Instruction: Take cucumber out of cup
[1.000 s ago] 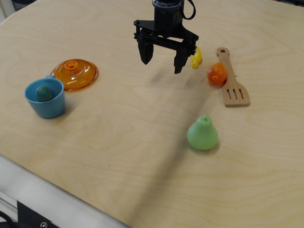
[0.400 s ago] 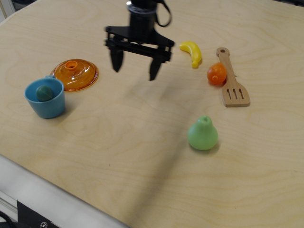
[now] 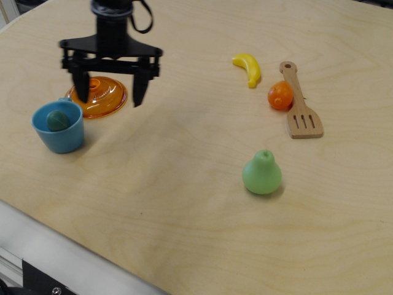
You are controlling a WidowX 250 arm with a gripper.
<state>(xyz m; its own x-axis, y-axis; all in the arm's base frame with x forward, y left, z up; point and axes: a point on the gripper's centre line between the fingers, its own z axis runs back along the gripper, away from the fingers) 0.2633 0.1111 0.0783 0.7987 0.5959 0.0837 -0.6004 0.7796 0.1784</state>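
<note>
**Q:** One item is to be extracted. Where is it, and how will it handle?

**A:** The cucumber [image 3: 57, 120] sits inside the cup [image 3: 60, 136], at the left side of the desk [image 3: 184, 184]. Only its rounded upper end shows above the rim. It appears to be smooth moulded plastic: probably light, stiff and somewhat slippery. The cup also looks light, so it is likely to shift or tip if a finger catches its wall.

**Q:** Where should hold be taken?

**A:** On the exposed upper end, with one finger on each side of it, both inside the rim. Room between cucumber and cup wall looks tight. A centred, vertical descent is advisable, followed by a straight lift.

**Q:** What is the pose of the arm?

**A:** The hand [image 3: 109, 92] hangs above the desk, fingers pointing down and spread wide, holding nothing. It is over the orange lid [image 3: 98, 96], which lies just beside the cup. The hand is above and to the right of the cup in this view, not yet over its opening.
</note>
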